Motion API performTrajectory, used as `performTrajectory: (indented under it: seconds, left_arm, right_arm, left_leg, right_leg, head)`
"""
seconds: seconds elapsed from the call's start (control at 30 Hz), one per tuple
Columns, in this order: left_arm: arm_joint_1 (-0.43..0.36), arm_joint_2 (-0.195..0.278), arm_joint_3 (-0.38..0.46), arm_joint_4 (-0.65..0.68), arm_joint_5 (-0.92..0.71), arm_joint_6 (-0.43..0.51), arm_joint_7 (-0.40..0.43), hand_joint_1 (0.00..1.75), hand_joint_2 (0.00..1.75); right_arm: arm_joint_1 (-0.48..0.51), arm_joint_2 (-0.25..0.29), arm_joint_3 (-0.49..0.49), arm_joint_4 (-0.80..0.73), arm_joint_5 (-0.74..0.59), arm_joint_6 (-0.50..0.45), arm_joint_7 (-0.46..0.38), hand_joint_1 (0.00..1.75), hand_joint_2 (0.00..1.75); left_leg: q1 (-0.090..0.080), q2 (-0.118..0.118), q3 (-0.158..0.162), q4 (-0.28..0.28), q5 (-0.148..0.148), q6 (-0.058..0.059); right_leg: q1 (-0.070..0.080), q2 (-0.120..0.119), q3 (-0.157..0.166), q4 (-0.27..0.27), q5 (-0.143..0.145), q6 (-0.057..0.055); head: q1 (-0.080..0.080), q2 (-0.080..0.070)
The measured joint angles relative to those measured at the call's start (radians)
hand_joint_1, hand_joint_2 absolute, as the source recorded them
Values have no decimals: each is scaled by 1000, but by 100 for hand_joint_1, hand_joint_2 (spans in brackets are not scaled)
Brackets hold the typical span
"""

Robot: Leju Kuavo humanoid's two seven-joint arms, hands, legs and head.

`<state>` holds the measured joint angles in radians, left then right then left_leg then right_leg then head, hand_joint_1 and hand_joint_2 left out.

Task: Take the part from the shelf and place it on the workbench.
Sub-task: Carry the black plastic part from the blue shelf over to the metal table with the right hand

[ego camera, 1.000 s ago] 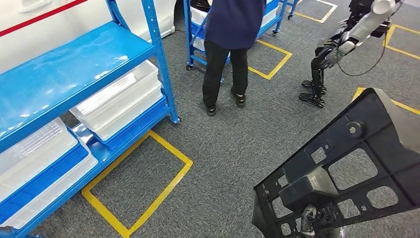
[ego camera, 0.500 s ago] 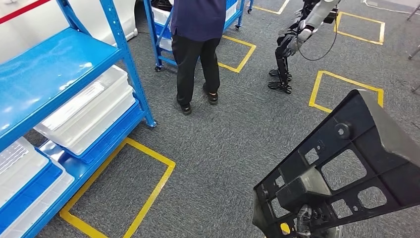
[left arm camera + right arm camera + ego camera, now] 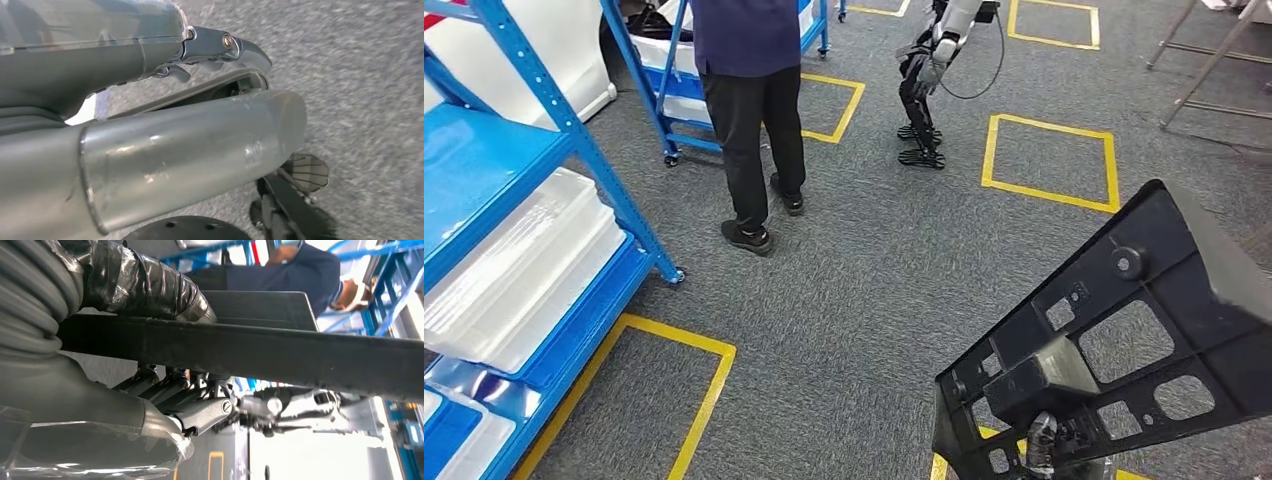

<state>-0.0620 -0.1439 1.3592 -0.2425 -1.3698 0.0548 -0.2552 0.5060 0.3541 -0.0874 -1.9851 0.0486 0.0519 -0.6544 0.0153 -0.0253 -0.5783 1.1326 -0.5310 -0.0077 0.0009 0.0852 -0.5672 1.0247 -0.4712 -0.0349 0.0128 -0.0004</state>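
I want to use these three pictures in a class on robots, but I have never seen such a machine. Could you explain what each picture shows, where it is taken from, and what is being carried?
This is a two-legged humanoid robot with two silver arms, each ending in a hand. The wide picture comes from a camera high on its body, looking forward and down. There the right hand grips a black part, a flat plastic frame with cut-out windows, low at the right. Ahead lies grey carpet with yellow floor squares, a blue shelf holding white bins on the left, a person standing with their back turned, and another robot further off.

The other two pictures come from cameras at the wrists and are turned. The right wrist one shows the right hand clamped on the part's dark edge. The left wrist one shows the left hand over the carpet, holding nothing I can see.
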Motion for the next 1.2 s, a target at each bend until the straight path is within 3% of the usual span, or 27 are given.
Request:
performTrajectory:
  seconds: [0.03,0.1,0.17,0.23,0.3,0.37,0.4,0.43,0.47,0.53,0.6,0.67,0.7,0.73,0.77,0.83,0.87,0.9,0.93,0.97,1.0,1.07,1.13,1.17,1.2]
  left_arm:
    - [0,1,0,0,0,-1,-1,0,0]
    - [-2,2,0,0,1,-2,-2,0,0]
    - [-4,2,0,0,1,-2,-2,0,0]
    - [-6,1,0,0,1,-3,-2,0,0]
    - [-5,1,0,0,1,-3,-3,0,0]
    - [-2,2,0,0,1,-3,-2,0,0]
    - [0,2,0,0,0,-4,-2,0,0]
    - [-1,2,0,0,0,-5,-2,0,0]
    - [-1,1,0,0,0,-6,-2,0,0]
    - [-3,1,0,0,-1,-7,-3,0,0]
    - [-3,1,0,0,-1,-7,-3,0,0]
    - [-7,0,0,0,-2,-8,-3,0,0]
    - [-10,0,0,0,-2,-8,-3,0,0]
    - [-11,0,0,0,-2,-8,-3,0,0]
    - [-12,0,0,0,-2,-8,-4,0,0]
    - [-10,0,0,0,-2,-8,-4,0,0]
    - [-8,-1,0,0,-2,-9,-4,0,0]
    - [-6,-1,0,0,-2,-9,-4,0,0]
    - [-4,-2,0,1,-2,-9,-4,0,0]
    - [-3,-2,0,1,-2,-9,-4,0,0]
    - [-2,-1,0,1,-2,-9,-4,0,0]
    - [-2,0,0,1,-1,-10,-3,0,0]
    - [-3,2,0,1,-1,-10,-3,0,0]
    - [-4,1,0,1,-1,-10,-3,0,0]
    - [-6,0,0,1,0,-10,-3,0,0]
  right_arm:
    - [-1,0,0,0,1,0,1,175,175]
    - [-1,0,0,0,1,0,2,175,175]
    - [1,0,0,0,1,0,2,175,175]
    - [2,0,0,0,2,0,1,175,175]
    - [0,0,0,0,4,0,1,175,175]
    - [-1,0,0,0,7,0,2,175,175]
    - [-1,0,0,0,10,0,2,175,175]
    - [0,0,0,0,13,0,2,175,175]
    - [0,0,0,1,16,0,3,175,175]
    - [-2,0,0,1,21,0,5,175,175]
    - [-4,0,0,1,23,1,6,175,175]
    - [-3,0,0,1,24,0,6,175,175]
    - [-2,0,0,1,25,0,6,175,175]
    - [-1,0,0,0,27,0,6,175,175]
    - [-2,0,0,0,29,0,6,175,175]
    - [-5,0,0,0,34,0,7,175,175]
    - [-6,0,0,0,36,0,8,175,175]
    - [-6,0,0,0,37,0,8,175,175]
    - [-6,0,0,0,38,0,8,175,175]
    - [-6,0,0,1,40,0,9,175,175]
    - [-6,0,0,1,41,0,10,175,175]
    - [-7,0,0,1,46,0,14,175,175]
    - [-7,0,0,2,50,0,16,175,175]
    - [-6,1,0,2,52,0,17,175,175]
    - [-5,1,0,2,52,0,17,175,175]
  left_leg:
    - [1,-20,22,-57,22,3]
    - [-1,-43,38,-103,27,9]
    - [-2,-22,41,-111,32,20]
    - [0,3,46,-122,41,35]
    - [-1,28,46,-128,44,43]
    - [-3,56,46,-127,42,44]
    - [-4,71,46,-127,40,43]
    - [-4,85,48,-127,38,41]
    - [-4,97,51,-127,35,38]
    - [-6,119,59,-127,28,31]
    - [-8,137,67,-128,23,19]
    - [-7,155,77,-132,18,6]
    - [-5,149,81,-128,13,0]
    - [-3,128,78,-112,-1,-4]
    - [-1,99,63,-75,-25,-7]
    - [0,45,0,55,-91,-7]
    - [0,36,-35,120,-113,-6]
    - [0,33,-59,158,-116,-5]
    - [0,31,-65,158,-98,-3]
    - [0,26,-52,114,-60,0]
    - [0,10,-27,45,-16,3]
    - [1,-39,18,-73,33,9]
    - [-2,-58,30,-104,34,12]
    - [-2,-46,32,-108,37,15]
    - [-2,-33,35,-114,40,21]
  right_leg:
    - [0,13,-4,7,-3,4]
    - [-2,33,-13,14,-4,15]
    - [-5,51,-21,14,-1,28]
    - [-3,17,-37,43,-19,36]
    - [-5,-48,-87,144,-78,44]
    - [-11,-75,-146,263,-128,52]
    - [-14,-80,-157,286,-128,55]
    - [-16,-84,-147,267,-109,56]
    - [-16,-93,-117,212,-76,56]
    - [-12,-134,-42,71,-24,51]
    - [-3,-155,-9,7,-13,41]
    - [1,-133,-9,3,-12,30]
    - [0,-122,-6,-2,-9,24]
    - [-3,-111,-1,-8,-6,17]
    - [-5,-100,3,-13,-3,11]
    - [-4,-77,4,-14,-1,3]
    - [-3,-62,4,-13,-1,1]
    - [-1,-47,4,-11,-3,0]
    - [0,-31,5,-8,-4,0]
    - [1,-15,6,-4,-6,0]
    - [0,1,6,0,-9,2]
    - [0,27,1,11,-15,10]
    - [-5,49,-7,14,-14,22]
    - [-7,63,-11,12,-12,29]
    - [-7,59,-13,14,-12,34]
  head:
    - [0,0]
    - [0,0]
    - [0,0]
    - [0,0]
    - [1,0]
    - [1,0]
    - [0,0]
    - [1,0]
    - [1,0]
    - [0,0]
    - [0,0]
    - [0,0]
    - [0,0]
    - [0,0]
    - [0,0]
    - [0,0]
    - [0,0]
    - [0,0]
    - [0,0]
    - [0,0]
    - [0,0]
    - [0,0]
    - [0,0]
    - [0,0]
    - [0,0]
